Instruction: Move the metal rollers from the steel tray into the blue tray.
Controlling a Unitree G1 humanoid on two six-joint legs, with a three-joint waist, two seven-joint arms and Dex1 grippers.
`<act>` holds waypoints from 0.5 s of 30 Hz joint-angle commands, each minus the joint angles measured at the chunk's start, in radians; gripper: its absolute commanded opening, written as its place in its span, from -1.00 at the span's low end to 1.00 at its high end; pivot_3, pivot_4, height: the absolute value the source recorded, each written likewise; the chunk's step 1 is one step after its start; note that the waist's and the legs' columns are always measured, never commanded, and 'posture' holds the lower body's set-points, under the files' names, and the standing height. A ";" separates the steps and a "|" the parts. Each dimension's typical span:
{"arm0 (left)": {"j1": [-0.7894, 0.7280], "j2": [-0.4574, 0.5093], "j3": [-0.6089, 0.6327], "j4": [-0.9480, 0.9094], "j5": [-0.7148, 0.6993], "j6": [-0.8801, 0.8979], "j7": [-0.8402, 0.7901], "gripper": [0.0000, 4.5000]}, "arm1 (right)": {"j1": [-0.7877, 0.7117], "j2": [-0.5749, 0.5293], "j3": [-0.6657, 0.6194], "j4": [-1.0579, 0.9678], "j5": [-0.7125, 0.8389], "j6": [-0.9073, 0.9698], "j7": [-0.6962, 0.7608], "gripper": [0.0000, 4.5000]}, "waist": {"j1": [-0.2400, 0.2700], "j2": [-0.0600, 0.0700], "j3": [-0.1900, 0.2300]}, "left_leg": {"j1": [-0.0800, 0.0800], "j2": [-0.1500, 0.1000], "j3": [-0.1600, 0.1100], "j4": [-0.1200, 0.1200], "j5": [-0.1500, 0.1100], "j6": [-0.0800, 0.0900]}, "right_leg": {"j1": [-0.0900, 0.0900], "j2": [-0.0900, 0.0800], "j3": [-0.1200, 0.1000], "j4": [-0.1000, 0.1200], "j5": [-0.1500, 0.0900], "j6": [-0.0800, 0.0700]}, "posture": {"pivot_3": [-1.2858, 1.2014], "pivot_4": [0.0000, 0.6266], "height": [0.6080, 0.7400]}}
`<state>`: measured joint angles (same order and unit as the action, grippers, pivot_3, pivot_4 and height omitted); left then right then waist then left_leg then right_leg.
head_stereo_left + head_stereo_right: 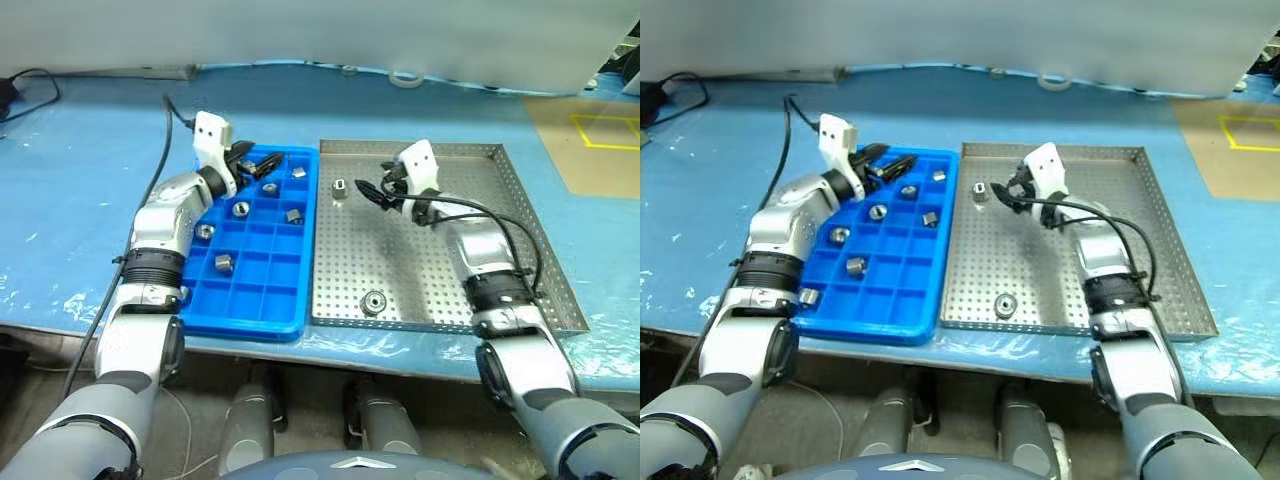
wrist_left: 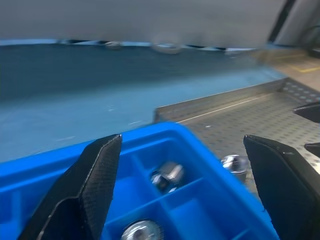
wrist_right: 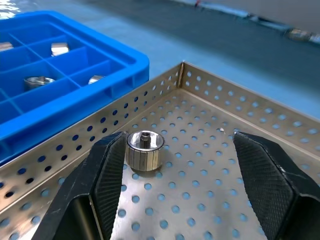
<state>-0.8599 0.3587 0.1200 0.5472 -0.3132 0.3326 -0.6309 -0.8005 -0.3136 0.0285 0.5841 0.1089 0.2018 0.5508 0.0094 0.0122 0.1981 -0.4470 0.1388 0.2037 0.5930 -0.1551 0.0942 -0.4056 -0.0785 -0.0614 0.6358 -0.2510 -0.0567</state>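
Observation:
The blue tray point(image 1: 262, 300) lies left of the steel tray point(image 1: 440, 270). Several metal rollers sit in its compartments, such as one roller point(image 1: 241, 208) and another point(image 1: 224, 263). Two rollers remain on the steel tray's perforated floor: one point(image 1: 340, 187) at the far left corner, one point(image 1: 374, 301) near the front. My left gripper point(image 1: 255, 162) hovers open and empty over the blue tray's far end. My right gripper point(image 1: 372, 188) is open just right of the far roller. In the right wrist view that roller point(image 3: 144, 149) stands between the fingers point(image 3: 107, 185), untouched.
Pale blue sheeting covers the table point(image 1: 80, 170). A black cable point(image 1: 165, 140) trails along my left arm. A brown patch with yellow tape point(image 1: 600, 140) lies at the far right. A tape ring point(image 1: 405, 78) rests by the back wall.

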 commanded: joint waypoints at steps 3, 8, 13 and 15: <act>0.038 0.024 0.040 -0.102 -0.023 0.019 0.014 0.84 | -0.116 0.072 -0.021 0.236 -0.003 -0.140 0.003 0.59 | 0.019 0.000 0.000 | -0.005 0.000 0.000 0.005 -0.002 0.003 | -0.004 -0.002 -0.002 0.005 -0.001 -0.002 | 0.00 -0.52 1.00; 0.101 0.034 0.055 -0.200 -0.040 0.071 0.032 0.84 | -0.206 0.115 -0.016 0.439 -0.043 -0.243 -0.018 0.59 | 0.039 0.000 0.000 | -0.004 0.000 0.000 0.006 -0.002 0.001 | -0.002 -0.003 -0.002 0.006 -0.001 -0.002 | 0.03 -0.52 1.00; 0.142 0.040 0.042 -0.269 -0.029 0.106 0.046 0.84 | -0.231 0.122 0.000 0.569 -0.103 -0.313 -0.065 0.59 | 0.039 0.000 0.000 | 0.000 0.000 0.000 0.006 0.000 -0.002 | 0.001 -0.003 -0.002 0.006 -0.001 -0.002 | 0.05 -0.52 1.00; 0.151 0.034 0.042 -0.298 -0.036 0.122 0.051 0.84 | -0.233 0.121 -0.019 0.607 -0.101 -0.323 -0.083 0.59 | 0.039 0.000 0.000 | 0.003 0.000 0.000 0.005 0.000 -0.003 | 0.004 -0.003 -0.002 0.006 -0.001 -0.002 | 0.06 -0.52 1.00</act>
<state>-0.7073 0.3861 0.1555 0.3032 -0.3361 0.4478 -0.5855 -1.0317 -0.1920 0.0129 1.1556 0.0265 -0.1125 0.4874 0.0489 0.0120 0.1982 -0.4417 0.1387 0.2038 0.5975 -0.1544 0.0906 -0.4004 -0.0818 -0.0630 0.6423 -0.2518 -0.0586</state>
